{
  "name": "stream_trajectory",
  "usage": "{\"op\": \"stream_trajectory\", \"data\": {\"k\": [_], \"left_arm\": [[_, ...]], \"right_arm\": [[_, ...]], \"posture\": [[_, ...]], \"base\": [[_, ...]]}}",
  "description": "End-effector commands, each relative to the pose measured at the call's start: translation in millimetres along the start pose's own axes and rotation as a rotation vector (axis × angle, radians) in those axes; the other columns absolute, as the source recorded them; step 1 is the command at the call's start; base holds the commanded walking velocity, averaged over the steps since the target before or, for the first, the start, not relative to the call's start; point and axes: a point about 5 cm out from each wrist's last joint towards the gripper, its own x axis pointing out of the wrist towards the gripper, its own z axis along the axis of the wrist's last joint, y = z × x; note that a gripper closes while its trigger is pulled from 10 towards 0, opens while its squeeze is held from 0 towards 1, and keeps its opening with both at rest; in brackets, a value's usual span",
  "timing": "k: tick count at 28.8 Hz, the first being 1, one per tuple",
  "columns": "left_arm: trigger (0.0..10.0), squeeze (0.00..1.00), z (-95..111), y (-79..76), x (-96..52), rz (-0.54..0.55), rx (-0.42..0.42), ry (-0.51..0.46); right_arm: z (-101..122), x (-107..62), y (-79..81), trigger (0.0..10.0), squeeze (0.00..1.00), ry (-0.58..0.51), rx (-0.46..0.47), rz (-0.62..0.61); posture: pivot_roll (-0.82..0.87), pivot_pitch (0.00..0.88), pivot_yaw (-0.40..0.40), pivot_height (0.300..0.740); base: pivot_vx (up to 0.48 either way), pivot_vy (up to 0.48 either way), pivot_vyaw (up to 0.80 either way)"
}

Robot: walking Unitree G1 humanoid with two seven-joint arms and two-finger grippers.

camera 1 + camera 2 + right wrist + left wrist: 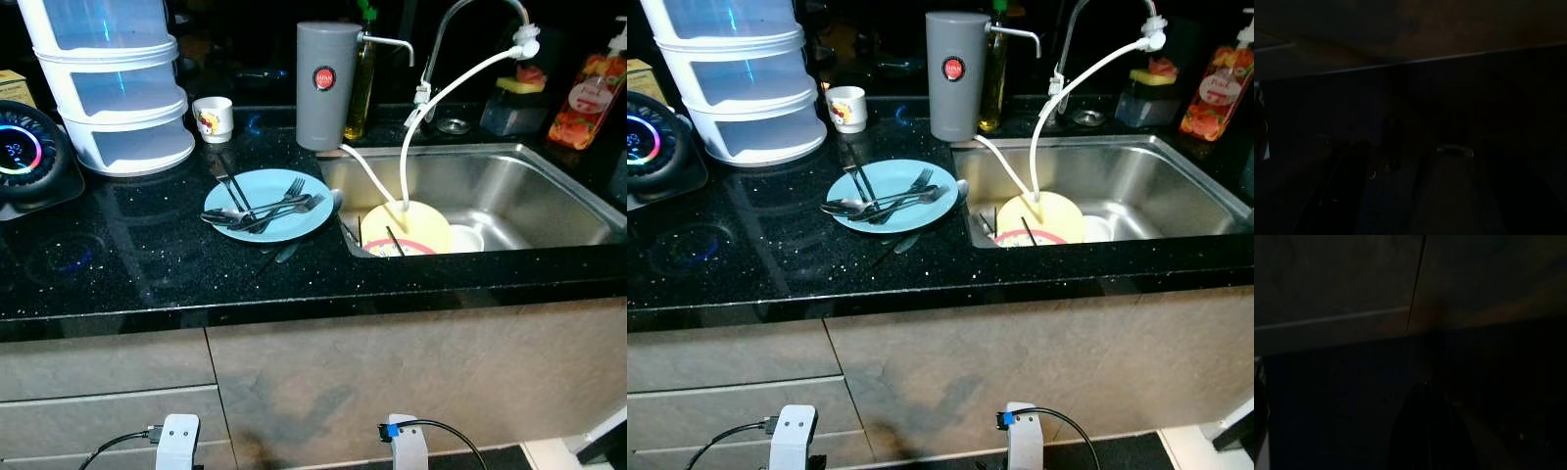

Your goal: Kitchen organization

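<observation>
Left eye view takes in the black stone countertop [118,264] and steel sink [549,196], where a yellow plate [407,227] leans, probably awaiting washing. Beside the sink, a blue plate [269,206] collects forks and spoons [260,208], likely gathered for sorting. Both arms are moving below; whether their fingers are apart or closed, I cannot tell.
</observation>
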Motion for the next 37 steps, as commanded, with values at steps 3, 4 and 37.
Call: {"op": "stream_trajectory", "data": {"k": [3, 4, 37], "left_arm": [[10.0, 0.00, -11, -6.7, -3.0, -0.027, 0.018, 0.023], [10.0, 0.00, -12, -6.2, -3.5, -0.025, 0.016, 0.024], [10.0, 0.00, -5, -12.0, 0.1, -0.041, 0.026, -0.008]], "right_arm": [[-13, -3.6, -5.2, 10.0, 0.00, 0.023, 0.009, -0.018], [-15, -4.4, -6.2, 10.0, 0.00, 0.027, 0.008, -0.021], [-5, -2.5, -5.3, 10.0, 0.00, -0.016, 0.013, -0.024]], "posture": [[0.04, 0.213, 0.015, 0.740], [0.04, 0.222, 0.015, 0.740], [0.04, 0.147, 0.010, 0.740]], "base": [[0.000, 0.000, 0.00], [0.000, 0.000, 0.00], [0.000, 0.000, 0.00]]}}
